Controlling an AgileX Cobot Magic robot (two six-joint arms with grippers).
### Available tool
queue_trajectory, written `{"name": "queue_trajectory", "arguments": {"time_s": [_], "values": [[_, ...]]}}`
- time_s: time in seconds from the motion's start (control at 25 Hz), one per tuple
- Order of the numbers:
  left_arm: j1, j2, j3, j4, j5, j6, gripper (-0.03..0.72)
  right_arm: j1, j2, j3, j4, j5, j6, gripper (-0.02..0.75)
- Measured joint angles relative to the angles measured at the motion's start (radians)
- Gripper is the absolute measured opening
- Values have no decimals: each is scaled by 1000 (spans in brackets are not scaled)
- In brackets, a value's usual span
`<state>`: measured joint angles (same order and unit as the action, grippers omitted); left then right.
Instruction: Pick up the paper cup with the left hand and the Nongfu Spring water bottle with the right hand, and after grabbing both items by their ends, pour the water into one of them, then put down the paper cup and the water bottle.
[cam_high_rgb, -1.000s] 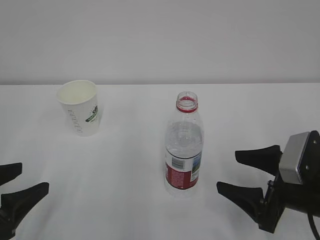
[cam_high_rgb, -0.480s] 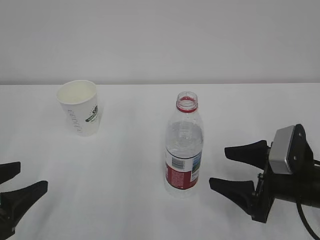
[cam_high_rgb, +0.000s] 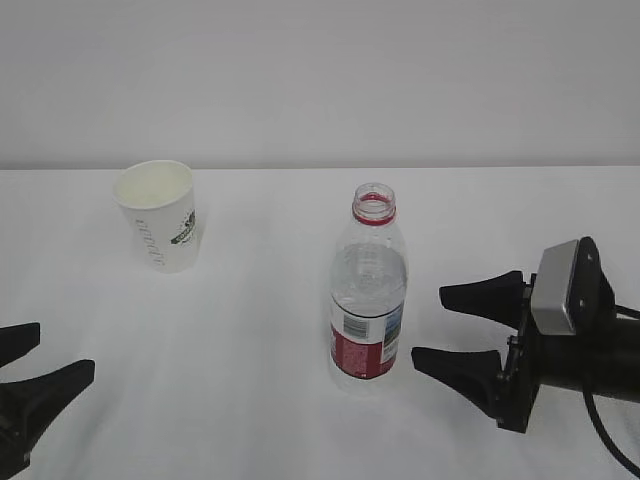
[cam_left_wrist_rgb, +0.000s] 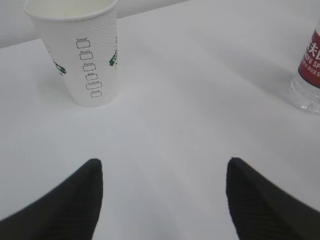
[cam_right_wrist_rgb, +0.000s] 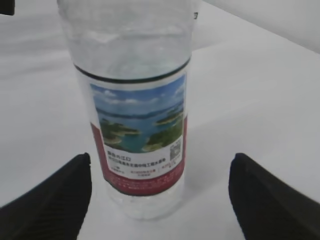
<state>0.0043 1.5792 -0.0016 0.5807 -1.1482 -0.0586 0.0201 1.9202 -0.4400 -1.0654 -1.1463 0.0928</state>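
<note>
Right end effector (cam_high_rgb: 455, 327), black with two pointed ribbed fingers, is spread wide and holds nothing; it sits low over the white worktop (cam_high_rgb: 260, 330), fingertips pointing left, just beside the lower body of the Nongfu Spring water bottle (cam_high_rgb: 367, 290) but apart from it. In the right wrist view the two fingers (cam_right_wrist_rgb: 47, 200) flank the bottle's label, which fills the gap ahead of them, no contact visible. The bottle is a clear ribbed plastic one with a red neck ring, no cap, and a red-and-white label with a blue-green landscape picture; it stands upright near the middle of the worktop. Left end effector (cam_high_rgb: 35, 362), also black, is spread wide and empty at the bottom left edge, well apart from everything. The paper cup (cam_high_rgb: 158, 215), small, white, tapered, with a green logo and a column of dark printed marks, stands upright at the back left, cream inside showing. Left wrist view shows the cup ahead and to the left of the open fingers (cam_left_wrist_rgb: 65, 205), the bottle's base at far right.
</note>
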Motion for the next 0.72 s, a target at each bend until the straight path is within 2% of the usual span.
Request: {"name": "queue_trajectory", "arguments": {"time_s": [0.28, 0.72], "values": [[0, 0, 0, -2, 0, 2, 559, 97, 4, -55, 21, 0, 0, 648], [0, 0, 0, -6, 0, 2, 559, 109, 64, -80, 48, 9, 1, 644]]}}
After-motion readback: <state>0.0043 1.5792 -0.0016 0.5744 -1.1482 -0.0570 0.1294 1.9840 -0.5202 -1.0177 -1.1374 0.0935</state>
